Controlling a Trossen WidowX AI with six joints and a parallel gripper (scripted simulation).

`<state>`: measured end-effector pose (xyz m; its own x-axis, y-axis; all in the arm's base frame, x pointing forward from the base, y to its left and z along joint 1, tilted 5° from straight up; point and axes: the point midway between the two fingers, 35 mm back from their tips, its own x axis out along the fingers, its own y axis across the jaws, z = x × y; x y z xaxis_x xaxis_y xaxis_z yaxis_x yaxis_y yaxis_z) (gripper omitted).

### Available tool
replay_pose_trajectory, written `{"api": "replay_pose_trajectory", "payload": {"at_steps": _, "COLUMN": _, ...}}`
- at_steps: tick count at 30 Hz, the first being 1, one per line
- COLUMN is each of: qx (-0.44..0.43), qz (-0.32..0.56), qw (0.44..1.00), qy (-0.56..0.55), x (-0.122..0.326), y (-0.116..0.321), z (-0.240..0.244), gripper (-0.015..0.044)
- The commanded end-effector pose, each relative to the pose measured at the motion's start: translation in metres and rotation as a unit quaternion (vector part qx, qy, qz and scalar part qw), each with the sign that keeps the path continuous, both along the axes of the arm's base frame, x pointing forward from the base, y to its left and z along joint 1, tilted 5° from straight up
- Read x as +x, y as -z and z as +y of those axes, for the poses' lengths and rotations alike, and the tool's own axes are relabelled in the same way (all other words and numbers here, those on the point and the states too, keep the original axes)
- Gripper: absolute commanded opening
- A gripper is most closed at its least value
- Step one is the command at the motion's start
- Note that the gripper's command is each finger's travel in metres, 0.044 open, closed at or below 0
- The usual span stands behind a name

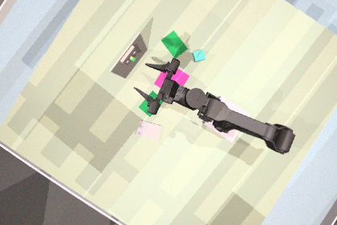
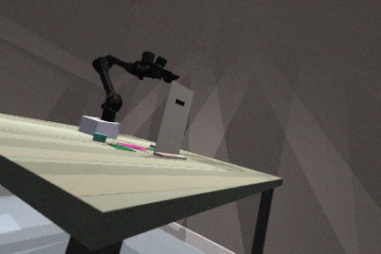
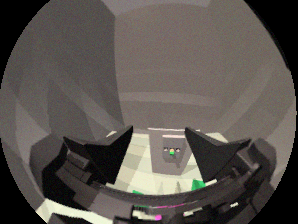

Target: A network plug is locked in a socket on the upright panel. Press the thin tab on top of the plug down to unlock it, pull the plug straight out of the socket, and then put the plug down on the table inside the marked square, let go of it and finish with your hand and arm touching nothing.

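The upright panel (image 1: 120, 70) (image 2: 172, 125) (image 3: 157, 161) stands beyond the fingertips. The plug (image 1: 133, 59) (image 3: 171, 152), a small piece with green and orange on it, sits in the socket on the panel's near face; it is hidden behind the panel in the exterior view. Its thin tab is too small to make out. My gripper (image 1: 140, 77) (image 2: 177, 77) (image 3: 159, 129) is wide open and empty, short of the panel and near the height of its top edge, above the plug. A magenta patch (image 1: 184, 77) (image 2: 132, 146) lies flat under the hand; which coloured patch is the marked square I cannot tell.
A green patch (image 1: 173, 43) (image 2: 122, 148) and another green patch (image 1: 147, 106) lie on either side of the magenta one. A cyan block (image 1: 199, 56) (image 2: 99, 137) stands near the first. A pale pink piece (image 1: 149, 130) lies beside the second. The arm's pale base (image 2: 107, 129) is behind.
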<state>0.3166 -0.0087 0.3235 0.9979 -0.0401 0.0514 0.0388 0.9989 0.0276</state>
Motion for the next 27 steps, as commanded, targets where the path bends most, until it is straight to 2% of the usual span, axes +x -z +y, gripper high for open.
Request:
{"api": "replay_pose_trajectory", "payload": {"at_steps": 1, "qx": 0.003, "qz": 0.0, "qw": 1.0, "qy": 0.0, "x": 0.0, "y": 0.001, "z": 0.0, "gripper": 0.0374}}
{"api": "replay_pose_trajectory", "payload": {"at_steps": 9, "qx": 0.127, "qz": -0.005, "qw": 0.992, "qy": -0.011, "x": 0.003, "y": 0.027, "z": -0.009, "gripper": 0.0164}}
{"api": "replay_pose_trajectory", "payload": {"at_steps": 18, "qx": 0.276, "qz": -0.009, "qw": 0.961, "qy": -0.024, "x": 0.001, "y": 0.06, "z": -0.019, "gripper": 0.0156}}
{"api": "replay_pose_trajectory", "payload": {"at_steps": 27, "qx": 0.42, "qz": -0.011, "qw": 0.907, "qy": -0.036, "x": -0.007, "y": 0.092, "z": -0.028, "gripper": 0.0156}}
